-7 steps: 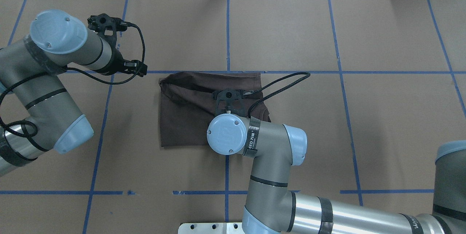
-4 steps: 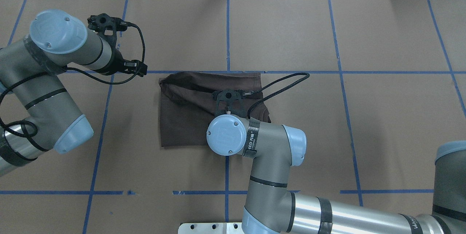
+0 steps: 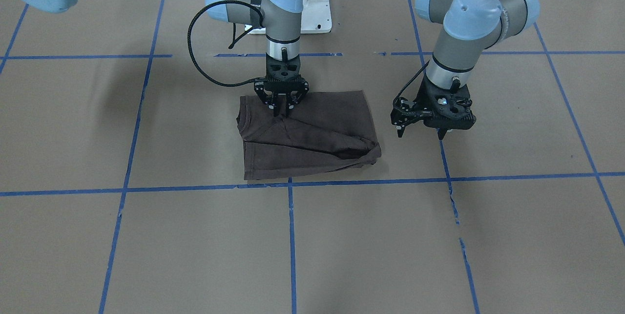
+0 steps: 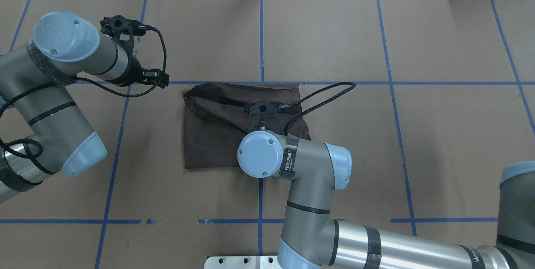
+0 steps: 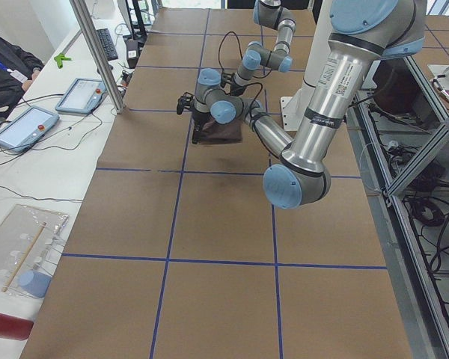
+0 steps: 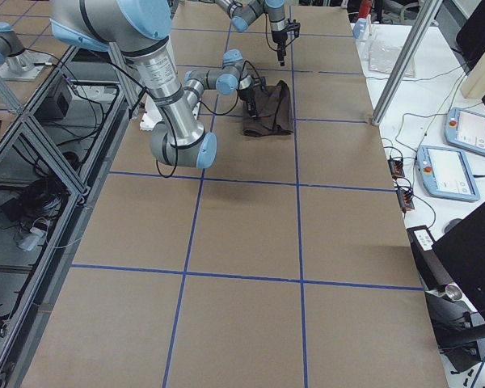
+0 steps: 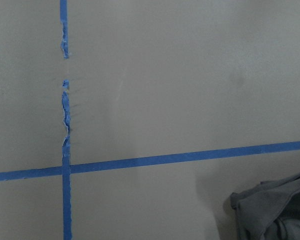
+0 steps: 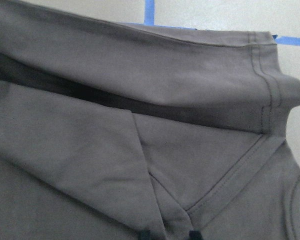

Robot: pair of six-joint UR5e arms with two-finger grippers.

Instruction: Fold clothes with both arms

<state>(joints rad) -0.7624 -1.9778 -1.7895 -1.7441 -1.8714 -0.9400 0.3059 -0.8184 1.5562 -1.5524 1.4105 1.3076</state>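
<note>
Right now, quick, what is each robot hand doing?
Left hand: open, holding nothing, off to the side of the T-shirt.
Right hand: closing, fingers still apart over a fold of the T-shirt.

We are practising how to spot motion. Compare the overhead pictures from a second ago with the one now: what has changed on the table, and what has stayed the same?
Nothing has visibly changed. The right gripper is still down on the folded T-shirt. The left gripper still hangs open beside the T-shirt, clear of the cloth. The folds in the T-shirt look the same.
</note>
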